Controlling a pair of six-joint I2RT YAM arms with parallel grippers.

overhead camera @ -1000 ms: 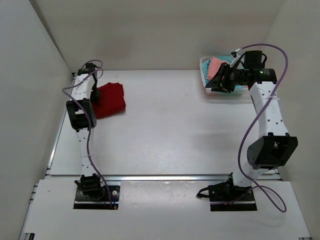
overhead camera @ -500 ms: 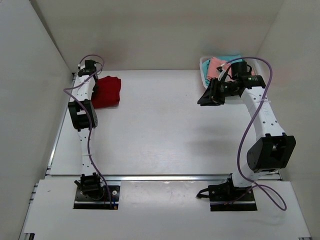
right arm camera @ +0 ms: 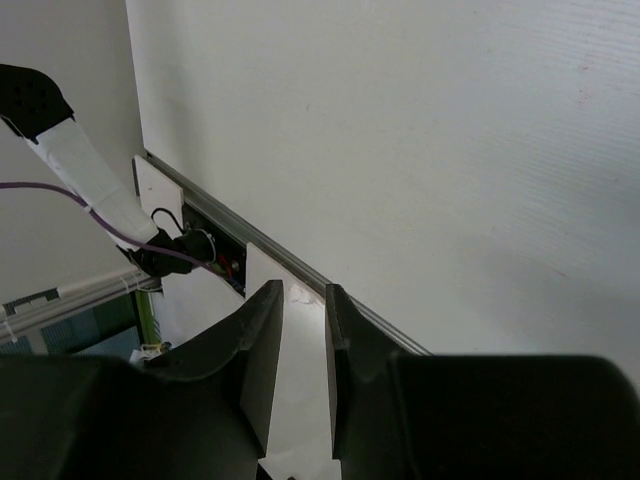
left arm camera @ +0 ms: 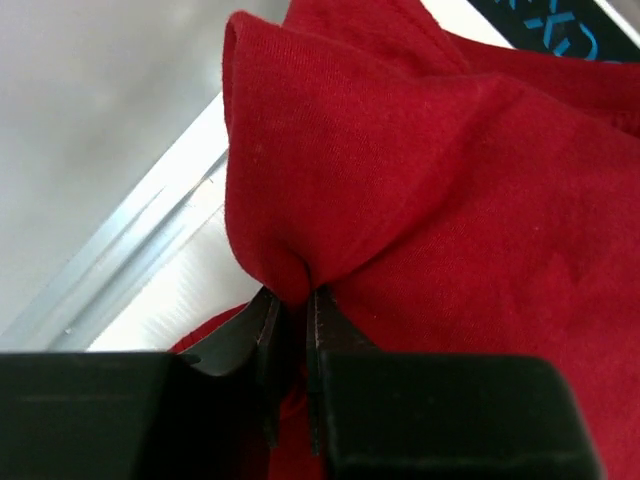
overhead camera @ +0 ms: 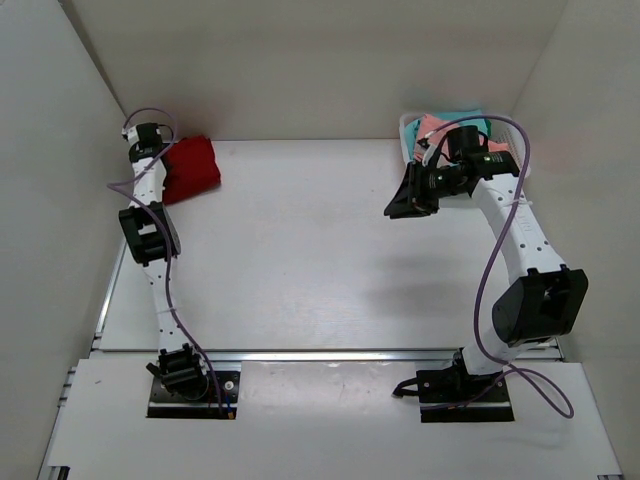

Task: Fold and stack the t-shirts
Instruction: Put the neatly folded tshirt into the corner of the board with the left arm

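Left end effector (left arm camera: 293,306) pinches red t-shirt (left arm camera: 430,200) (teal lettering (left arm camera: 560,28) unreadable).

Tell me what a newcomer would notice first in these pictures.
The dark red t-shirt stands out most, bunched at the table's far left corner with the left gripper pinching a fold of it. Next comes the white basket at the far right, holding a pink t-shirt and a teal t-shirt. The right gripper hangs over the table beside it, fingers close together on nothing.
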